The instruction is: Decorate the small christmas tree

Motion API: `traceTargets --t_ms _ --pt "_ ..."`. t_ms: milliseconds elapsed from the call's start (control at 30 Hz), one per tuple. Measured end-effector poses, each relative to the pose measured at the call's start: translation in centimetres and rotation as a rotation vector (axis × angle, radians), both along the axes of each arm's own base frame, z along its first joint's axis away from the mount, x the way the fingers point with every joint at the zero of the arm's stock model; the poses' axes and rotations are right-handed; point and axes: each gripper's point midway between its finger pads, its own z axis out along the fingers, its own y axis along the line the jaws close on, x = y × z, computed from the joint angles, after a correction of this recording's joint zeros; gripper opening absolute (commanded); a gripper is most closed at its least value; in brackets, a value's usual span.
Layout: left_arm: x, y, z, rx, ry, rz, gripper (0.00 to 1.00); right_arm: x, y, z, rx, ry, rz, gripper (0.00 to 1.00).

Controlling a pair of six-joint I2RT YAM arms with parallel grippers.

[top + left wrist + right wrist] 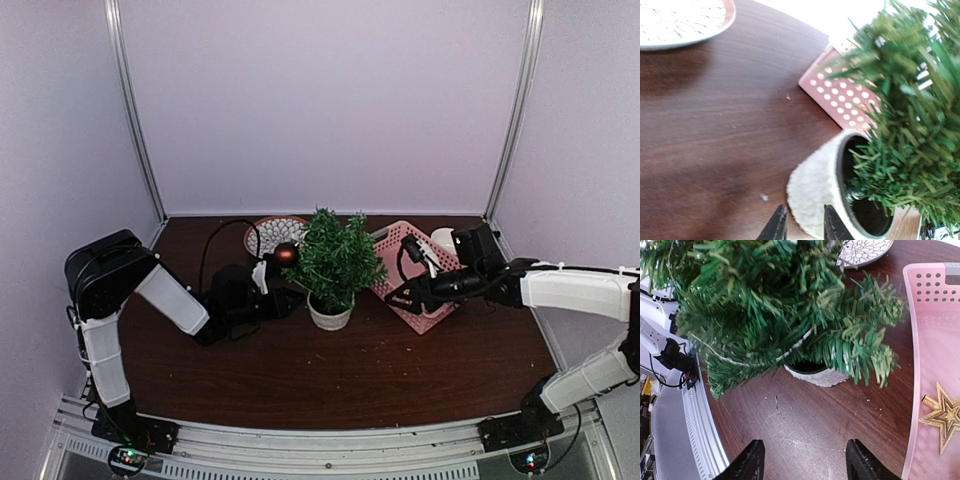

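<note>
One small christmas tree (335, 262) stood upright in its whitish pot (330, 316) mid-desk (300, 380), between a patterned plate (270, 232) and a pink basket (415, 275). Right gripper (807, 465): fingers (752, 462) partly open, empty, beside the tree. Left gripper (804, 220): fingers (776, 227) near the pot, narrow gap; could not tell whether they pinched anything. Gold star (942, 415) lay in the basket.

- small christmas tree (335, 258): dark green needles with paler, yellowish tips.
- pot (812, 192): whitish and grainy, black inside.
- basket (935, 340): pink, with rows of round holes.
- star (942, 415): glittery gold.
- plate (715, 27): white lacy pattern with a brown rim.
- ball (287, 253): reddish-brown, I think; it is small from here.
- table (350, 370): dark brown wood grain.
</note>
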Motion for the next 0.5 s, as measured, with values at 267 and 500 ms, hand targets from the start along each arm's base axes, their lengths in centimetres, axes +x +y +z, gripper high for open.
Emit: traceTargets --t_ms 267,500 --pt "0.5 1.9 3.3 0.013 -0.058 0.023 0.27 -1.7 1.5 -2.9 0.013 -0.057 -0.028 0.45" --pt "-0.5 4.0 6.4 0.008 -0.114 0.054 0.27 -1.6 4.2 -3.3 -0.004 -0.181 -0.013 0.38"
